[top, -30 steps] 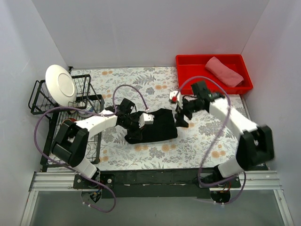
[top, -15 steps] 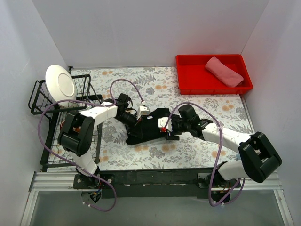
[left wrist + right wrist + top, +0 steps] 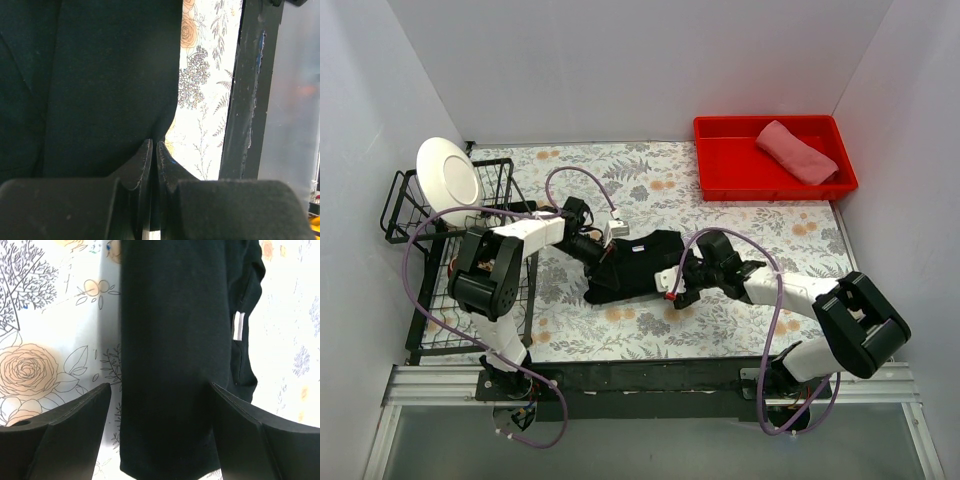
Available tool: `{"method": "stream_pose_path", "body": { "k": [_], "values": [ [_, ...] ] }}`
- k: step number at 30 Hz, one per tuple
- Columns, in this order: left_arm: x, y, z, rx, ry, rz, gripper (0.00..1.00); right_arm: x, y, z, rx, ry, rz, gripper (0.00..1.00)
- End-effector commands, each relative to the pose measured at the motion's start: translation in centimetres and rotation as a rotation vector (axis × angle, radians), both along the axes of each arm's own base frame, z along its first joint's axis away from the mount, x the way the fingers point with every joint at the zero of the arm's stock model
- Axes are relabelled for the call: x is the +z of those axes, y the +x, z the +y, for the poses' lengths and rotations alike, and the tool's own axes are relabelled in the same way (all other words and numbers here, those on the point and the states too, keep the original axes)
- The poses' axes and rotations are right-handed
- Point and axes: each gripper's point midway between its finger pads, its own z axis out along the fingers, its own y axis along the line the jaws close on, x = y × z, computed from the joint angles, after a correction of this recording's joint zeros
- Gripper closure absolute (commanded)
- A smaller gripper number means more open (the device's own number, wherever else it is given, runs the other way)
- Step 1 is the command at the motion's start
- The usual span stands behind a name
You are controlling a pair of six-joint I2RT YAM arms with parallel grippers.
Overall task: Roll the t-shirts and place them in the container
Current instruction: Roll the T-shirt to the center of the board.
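The black t-shirt (image 3: 638, 266) lies folded into a long band on the floral tablecloth at the middle. My left gripper (image 3: 603, 249) is shut on its near edge, toward the left; in the left wrist view the fingers (image 3: 146, 156) pinch black cloth (image 3: 100, 75). My right gripper (image 3: 671, 284) is open at the band's near right end. In the right wrist view it (image 3: 160, 415) straddles the black t-shirt (image 3: 175, 340), with the jaws wide on both sides. The salmon-pink t-shirt (image 3: 797, 150) lies rolled in the red bin (image 3: 720, 165).
A black wire dish rack (image 3: 405, 205) with a white plate (image 3: 448, 172) stands at the left edge. The red bin sits at the back right. White walls close in three sides. The table's black front rail (image 3: 245, 100) shows in the left wrist view.
My right arm swung from the shirt's far right side down to its near right end. My left gripper stayed nearly in place with the cloth. The shirt still looks about as long and wide.
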Motion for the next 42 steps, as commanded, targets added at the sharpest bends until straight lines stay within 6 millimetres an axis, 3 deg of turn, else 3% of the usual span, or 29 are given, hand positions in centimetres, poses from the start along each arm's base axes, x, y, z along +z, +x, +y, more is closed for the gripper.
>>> {"method": "stream_pose_path", "body": {
  "k": [1,3,6,9,10,13,14,15,16,18,19,20,23,25,26,30,35,39,42],
  "values": [
    [1.8,1.2,-0.8,0.011,-0.073,-0.008,1.00,0.1,0.1,1.3,0.087,0.036,-0.085,0.16],
    [1.7,1.3,-0.8,0.014,-0.074,-0.003,1.00,-0.6,0.4,1.5,0.078,0.045,-0.103,0.17],
    [1.5,1.2,-0.7,0.012,-0.070,0.007,1.00,-0.8,2.2,1.9,0.005,0.061,-0.199,0.28],
    [1.4,1.1,-0.3,0.016,-0.062,0.014,1.00,-1.4,3.5,2.2,-0.025,0.014,-0.183,0.60],
    [1.4,1.2,-0.1,0.019,-0.054,0.010,1.00,-1.3,3.8,2.3,-0.041,0.000,-0.146,0.78],
    [1.7,1.3,0.4,0.025,-0.039,0.005,1.00,-0.6,2.9,2.3,-0.014,-0.045,0.014,0.92],
    [1.9,1.1,0.6,0.029,-0.034,0.017,1.00,-0.5,2.3,2.0,-0.001,-0.062,0.066,0.94],
    [2.4,1.1,0.6,0.030,-0.037,0.014,1.00,1.0,2.4,2.2,0.016,-0.055,0.083,0.95],
    [2.8,1.2,0.7,0.038,-0.037,0.016,1.00,0.4,-0.1,1.2,0.048,-0.107,0.199,0.97],
    [3.3,1.1,1.0,0.049,-0.019,0.013,0.96,1.5,-1.8,0.8,0.103,-0.130,0.269,0.98],
    [4.1,1.1,1.0,0.068,-0.016,0.000,0.70,2.2,-3.7,0.1,0.131,-0.162,0.359,0.98],
    [4.5,1.6,1.0,0.085,-0.010,-0.030,0.59,2.5,-4.3,-0.2,0.141,-0.174,0.393,0.98],
    [6.6,2.6,1.3,0.109,0.011,-0.158,0.44,3.2,-5.9,-1.1,0.139,-0.228,0.503,0.99],
    [7.7,2.7,1.3,0.106,0.038,-0.267,0.38,3.2,-5.8,-1.2,0.108,-0.232,0.543,0.99],
    [7.3,2.5,1.3,0.090,0.043,-0.311,0.34,3.4,-5.4,-1.0,0.093,-0.229,0.542,0.99],
    [5.7,0.8,0.1,0.023,0.090,-0.408,0.33,2.2,-4.3,-0.9,0.026,-0.239,0.576,0.99],
    [5.8,-1.2,-1.2,-0.021,0.046,-0.436,0.31,1.1,-3.9,-1.0,-0.067,-0.241,0.682,0.99],
    [5.6,-3.3,-1.1,-0.034,0.033,-0.428,0.29,0.4,-3.7,-1.3,-0.109,-0.242,0.710,0.99],
    [3.9,-4.9,-0.6,-0.055,0.053,-0.405,0.28,0.2,-3.5,-1.1,-0.128,-0.236,0.726,0.99]
  ]
}}
